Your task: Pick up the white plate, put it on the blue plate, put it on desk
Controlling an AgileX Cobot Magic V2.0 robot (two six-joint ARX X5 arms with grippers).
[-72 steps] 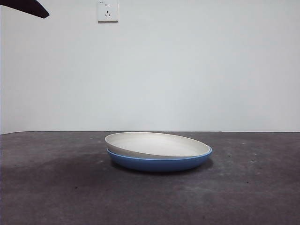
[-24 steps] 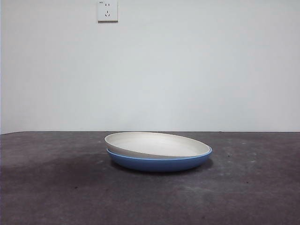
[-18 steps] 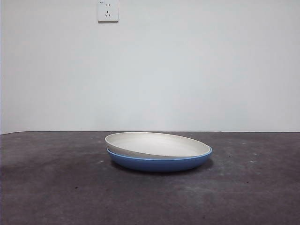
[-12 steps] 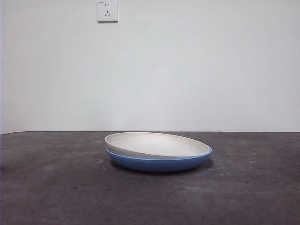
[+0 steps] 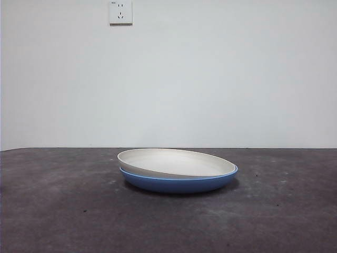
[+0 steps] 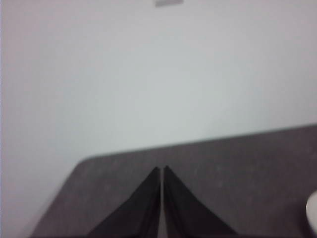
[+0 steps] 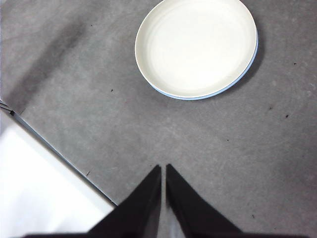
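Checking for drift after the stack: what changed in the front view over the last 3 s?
A black arm tip that showed at the top left corner has withdrawn out of the front view. Nothing was gripped or released. The matte cream-white round plate still sits tilted in the glossy blue round plate on the dark grey mottled desk, same spot.
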